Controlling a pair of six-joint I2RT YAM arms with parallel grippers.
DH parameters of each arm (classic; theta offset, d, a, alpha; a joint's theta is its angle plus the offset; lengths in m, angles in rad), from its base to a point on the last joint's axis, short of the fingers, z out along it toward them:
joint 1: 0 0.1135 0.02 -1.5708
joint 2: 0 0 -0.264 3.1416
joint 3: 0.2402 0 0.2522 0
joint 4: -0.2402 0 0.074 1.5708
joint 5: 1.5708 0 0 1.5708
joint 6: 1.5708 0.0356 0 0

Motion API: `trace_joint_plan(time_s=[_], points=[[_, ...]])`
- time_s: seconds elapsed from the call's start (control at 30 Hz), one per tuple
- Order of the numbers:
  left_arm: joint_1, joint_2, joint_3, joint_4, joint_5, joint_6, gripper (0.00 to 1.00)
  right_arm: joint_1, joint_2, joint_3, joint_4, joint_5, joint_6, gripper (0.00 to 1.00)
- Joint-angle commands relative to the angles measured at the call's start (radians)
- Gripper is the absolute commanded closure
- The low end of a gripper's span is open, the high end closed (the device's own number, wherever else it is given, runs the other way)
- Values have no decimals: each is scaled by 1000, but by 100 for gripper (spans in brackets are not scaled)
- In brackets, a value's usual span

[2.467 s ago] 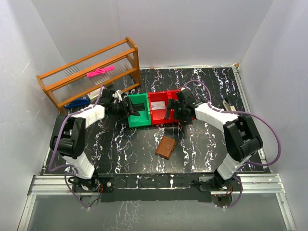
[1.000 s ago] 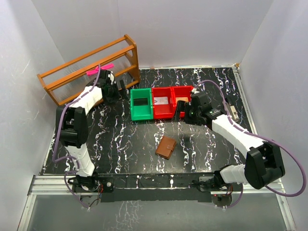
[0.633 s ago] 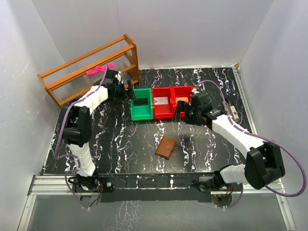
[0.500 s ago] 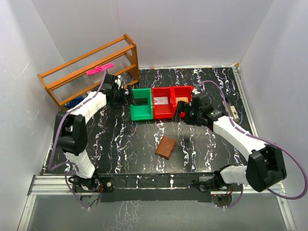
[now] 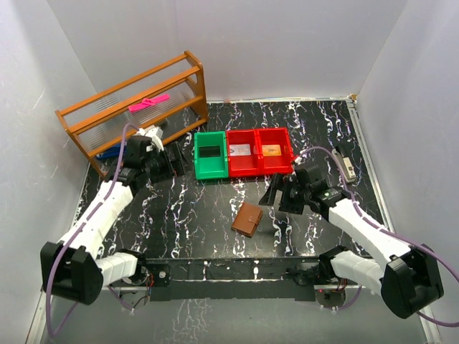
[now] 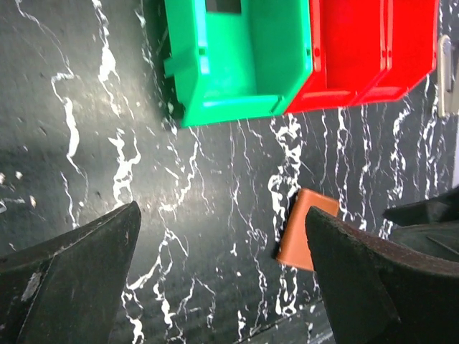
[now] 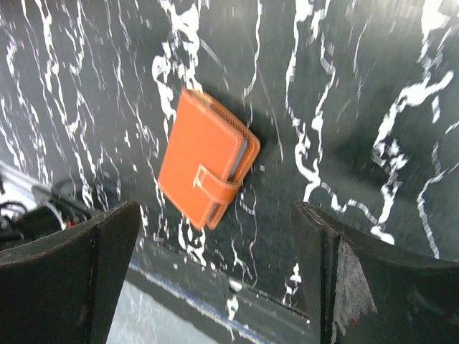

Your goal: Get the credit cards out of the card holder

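Observation:
The card holder (image 5: 248, 218), a brown leather wallet, lies shut on the black marbled table near the front edge. Its strap is fastened across it (image 7: 204, 166), and a thin grey-blue edge shows between the halves. The credit cards are hidden inside it. My right gripper (image 5: 277, 193) hovers open just right of and above the card holder, which lies between its fingers in the right wrist view (image 7: 215, 215). My left gripper (image 5: 169, 163) is open and empty, left of the green bin. It sees the card holder (image 6: 306, 229) far off by its right finger (image 6: 373, 279).
A green bin (image 5: 210, 155) and two red bins (image 5: 258, 150) stand in a row at mid-table; a pale flat piece and an orange one lie in the red ones. A wooden rack (image 5: 133, 107) with a pink item stands at the back left. A small grey object (image 5: 344, 162) lies at the right edge.
My right arm has swung back from the red bins toward the front and now hangs over the card holder. My left arm has drawn away from the rack and green bin.

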Motion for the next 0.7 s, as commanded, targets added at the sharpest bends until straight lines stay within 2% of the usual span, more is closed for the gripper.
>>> trace_joint_plan(time_s=[0.0,0.13,0.27,0.43,0.53,0.57,0.67], points=[[2,-110,-103,7,141,-64,4,31,-70,-100,50,-121,107,17],[-4,-148,-184,29,246,-84,9,65,-50,-147,90,-122,139,26],[-15,-153,-206,10,236,-65,11,112,31,-169,213,-144,179,33],[-29,-122,-192,-8,235,-35,15,179,203,-104,289,-109,177,41],[-36,-115,-201,-6,231,-36,16,195,277,-63,294,-27,180,51],[-38,-117,-204,-6,228,-37,17,196,289,-55,296,2,180,59],[-38,-128,-209,-16,199,-36,19,196,285,-29,298,51,176,70]])
